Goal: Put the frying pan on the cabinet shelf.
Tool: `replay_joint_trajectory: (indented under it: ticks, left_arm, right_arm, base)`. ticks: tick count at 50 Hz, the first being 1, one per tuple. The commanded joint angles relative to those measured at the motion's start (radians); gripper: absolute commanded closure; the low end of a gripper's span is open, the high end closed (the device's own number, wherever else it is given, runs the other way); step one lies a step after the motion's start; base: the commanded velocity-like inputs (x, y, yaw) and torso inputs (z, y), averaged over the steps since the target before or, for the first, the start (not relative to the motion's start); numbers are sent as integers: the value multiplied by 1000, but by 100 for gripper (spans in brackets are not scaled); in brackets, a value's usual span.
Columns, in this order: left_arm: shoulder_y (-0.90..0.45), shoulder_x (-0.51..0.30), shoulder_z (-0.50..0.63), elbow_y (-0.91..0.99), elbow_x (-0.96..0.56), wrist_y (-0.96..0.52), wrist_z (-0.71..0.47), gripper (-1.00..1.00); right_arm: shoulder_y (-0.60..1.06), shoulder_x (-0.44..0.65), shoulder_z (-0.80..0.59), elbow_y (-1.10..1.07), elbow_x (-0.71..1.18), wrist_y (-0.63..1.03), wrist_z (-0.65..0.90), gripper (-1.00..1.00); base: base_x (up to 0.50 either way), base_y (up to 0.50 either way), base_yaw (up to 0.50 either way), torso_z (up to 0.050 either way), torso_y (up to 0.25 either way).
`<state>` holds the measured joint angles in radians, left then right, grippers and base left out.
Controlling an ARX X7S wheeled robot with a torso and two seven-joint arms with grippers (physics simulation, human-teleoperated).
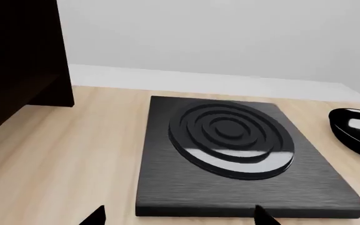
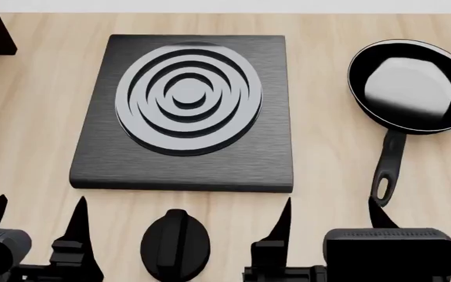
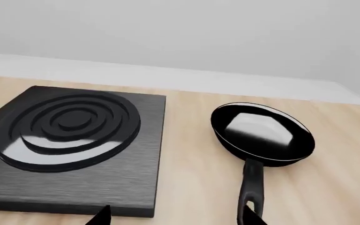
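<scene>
Frying pan handling comes first: the small round black frying pan [image 2: 411, 85] with a glossy grey inside looks rigid and smooth, probably slippery on the bowl, so the long black handle [image 2: 387, 164] with its loop end is the place to take hold, near the middle to limit tipping.

Going left to right with the flat black square burner plate [image 2: 185, 114] as landmark: the very dark brown wooden cabinet shelf [image 1: 17, 61] stands left of the plate and farther back. The left gripper [image 2: 36, 226] hangs at the plate's near left corner, jaws spread and empty. A black round knob [image 2: 175, 244] lies on the pale wooden worktop [image 2: 30, 117] just in front of the plate. The right gripper [image 2: 331, 220] sits at the near right corner, jaws spread, one tip just beside the handle's loop. The pan rests on the worktop right of the plate, apart from it.
</scene>
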<state>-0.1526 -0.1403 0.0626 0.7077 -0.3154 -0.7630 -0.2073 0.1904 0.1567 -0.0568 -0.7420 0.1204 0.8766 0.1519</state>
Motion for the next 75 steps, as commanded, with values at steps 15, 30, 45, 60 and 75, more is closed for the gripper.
replay_joint_trajectory:
  ticks: [15,30,45,60,75]
  left_arm:
    - [-249,-8,-5,-143,-34,-32,4,-100]
    - [-211,1,-42,-130,-76,-18,-11,-100]
    - [-208,-10,-61,-99,-111,-27,-22,-100]
    - [-198,-25,-55,-101,-119,-7,-23,-100]
    - [-197,-41,-52,-102,-126,5,-25,-100]
  right_arm:
    - [261,48,27,112,23,203,-16,-100]
    - [388,44,50,386,22,187,-11,-100]
    - [508,61,31,676,-19,119,14,-100]
    - [622,55,22,995,-30,-9,14,-100]
    - [714,43,29,1299,-29,-164,11,-100]
  base:
    - [0,2,-3,0,-5]
    - [0,2,-2,0,-6]
    - [0,2,-2,0,-5]
    - [0,2,-2,0,-6]
    - [0,3,-1,0,-5]
